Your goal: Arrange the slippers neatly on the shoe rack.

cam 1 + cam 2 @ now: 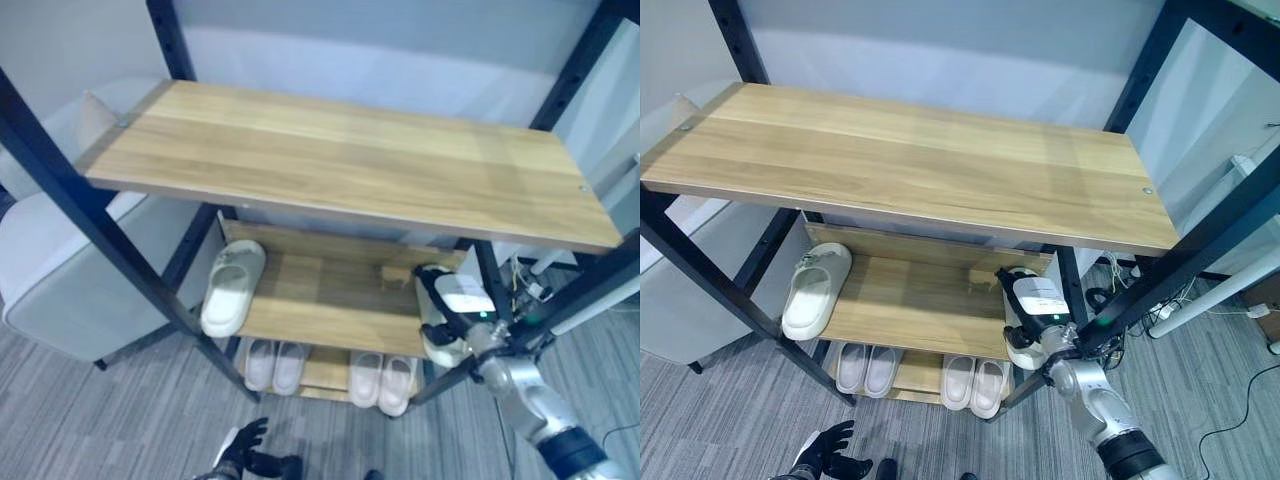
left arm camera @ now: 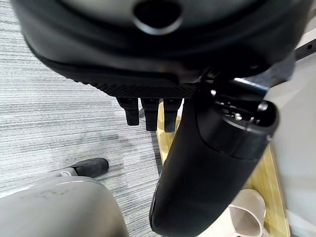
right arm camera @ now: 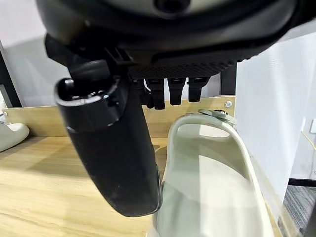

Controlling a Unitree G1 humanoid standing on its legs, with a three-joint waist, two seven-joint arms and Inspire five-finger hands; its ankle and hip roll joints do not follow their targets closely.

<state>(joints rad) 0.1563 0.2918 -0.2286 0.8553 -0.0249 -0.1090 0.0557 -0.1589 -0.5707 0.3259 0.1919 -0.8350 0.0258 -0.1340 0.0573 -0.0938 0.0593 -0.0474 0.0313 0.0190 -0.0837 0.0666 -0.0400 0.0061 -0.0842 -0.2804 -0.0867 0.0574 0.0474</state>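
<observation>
Right hand (image 1: 1032,305) is open over a white slipper (image 1: 1023,347) at the shoe rack's (image 1: 910,160) middle shelf, opposite another slipper (image 1: 815,291).

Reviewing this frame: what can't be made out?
- Right robot hand: whether it grips the slipper; its own back hides the fingers in the eye views.
- Left robot hand: cut by the bottom edge.
- Bottom-shelf pairs: partly hidden by the middle shelf.

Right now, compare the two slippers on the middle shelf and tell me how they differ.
The left slipper lies free at the shelf's left end; the right slipper sits at the right end under the right hand. The left slipper shows whole from above; the right slipper is mostly covered in the head views. Both are pale open slides, pointing to the back of the middle shelf.
</observation>
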